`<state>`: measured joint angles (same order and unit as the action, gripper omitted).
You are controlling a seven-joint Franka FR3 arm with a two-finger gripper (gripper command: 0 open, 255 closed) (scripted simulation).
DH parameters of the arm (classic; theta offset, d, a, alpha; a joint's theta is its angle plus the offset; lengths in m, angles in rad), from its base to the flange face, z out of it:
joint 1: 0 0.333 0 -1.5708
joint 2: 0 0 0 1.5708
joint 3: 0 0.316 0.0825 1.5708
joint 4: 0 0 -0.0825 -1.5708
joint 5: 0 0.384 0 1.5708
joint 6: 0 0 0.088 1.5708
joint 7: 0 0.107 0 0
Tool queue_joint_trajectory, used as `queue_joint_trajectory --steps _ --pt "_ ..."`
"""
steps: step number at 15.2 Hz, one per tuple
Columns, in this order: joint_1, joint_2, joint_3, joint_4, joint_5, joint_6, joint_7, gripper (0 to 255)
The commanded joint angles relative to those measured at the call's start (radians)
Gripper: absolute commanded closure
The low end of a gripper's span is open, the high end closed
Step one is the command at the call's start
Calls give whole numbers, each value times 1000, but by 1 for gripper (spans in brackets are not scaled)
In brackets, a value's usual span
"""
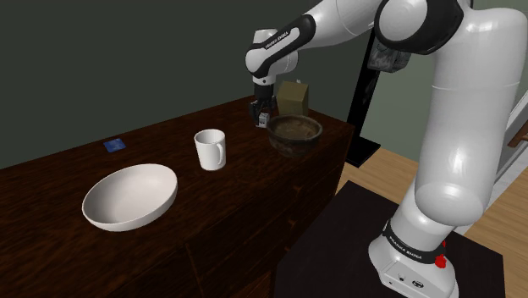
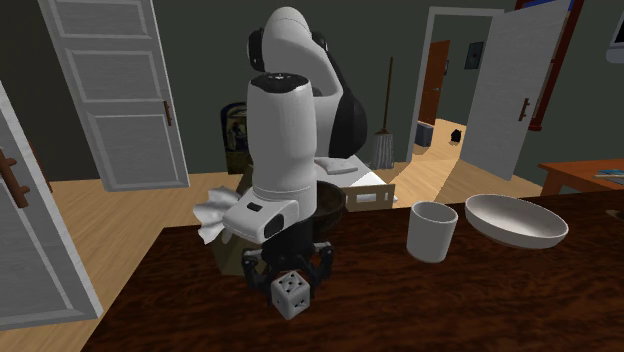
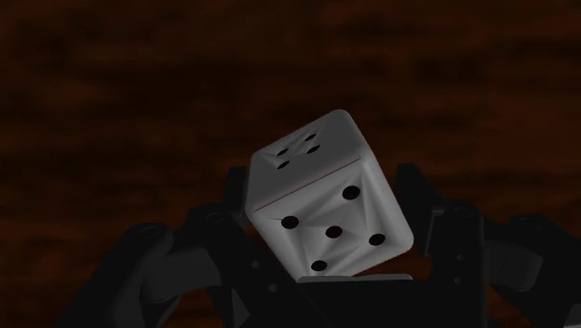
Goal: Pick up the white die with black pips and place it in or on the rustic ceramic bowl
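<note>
A white die with black pips [image 3: 326, 200] sits clasped between my black gripper's two fingers [image 3: 219, 228], tilted, with dark wood tabletop behind it. In the second exterior view the die [image 2: 291, 294] hangs at the gripper [image 2: 290, 280], just over the table. The shoulder view shows the gripper [image 1: 263, 114] pointing down at the table's far side, just to that view's left of the dark brown rustic bowl [image 1: 294, 133]. In the second exterior view this bowl [image 2: 331, 200] is partly hidden behind the arm.
A white mug [image 1: 209, 149] and a large white bowl [image 1: 129, 196] stand on the dark wooden table [image 1: 51, 245], to the shoulder view's left. A tissue box [image 1: 294, 97] sits behind the brown bowl. A small blue item [image 1: 113, 145] lies near the far edge.
</note>
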<state>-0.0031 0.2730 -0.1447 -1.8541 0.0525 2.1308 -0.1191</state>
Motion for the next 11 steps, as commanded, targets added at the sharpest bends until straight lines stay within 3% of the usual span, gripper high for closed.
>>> queue_joint_trajectory --steps 1,6,11 --pt "0 3 0 -3 0 0 0 255" --pt "0 4 0 -2 0 0 0 255" --pt "1 -22 -2 32 -5 -60 4 255"
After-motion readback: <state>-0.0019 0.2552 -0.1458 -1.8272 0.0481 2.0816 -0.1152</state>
